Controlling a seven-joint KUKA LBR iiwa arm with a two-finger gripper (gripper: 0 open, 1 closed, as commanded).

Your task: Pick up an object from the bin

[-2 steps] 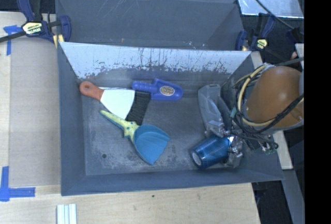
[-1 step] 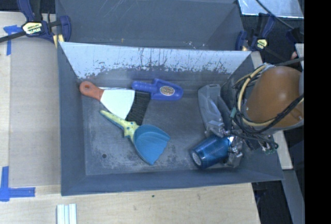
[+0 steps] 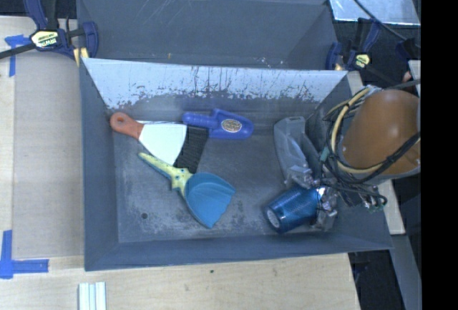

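Observation:
My gripper (image 3: 317,194) is low in the bin's front right corner, under the arm's cables. A shiny dark blue cup (image 3: 290,210) lies on its side right against it, mouth toward the left; whether it is held cannot be made out. Just behind the gripper lies a crumpled grey bag-like thing (image 3: 288,140), by the right wall. A blue scoop with a yellow handle (image 3: 202,195) rests on the floor to the left of the cup.
At the back left lie a white scraper with an orange handle (image 3: 154,133) and a blue-handled brush with black bristles (image 3: 211,128), overlapping. The arm with its orange dome hangs over the bin's right wall.

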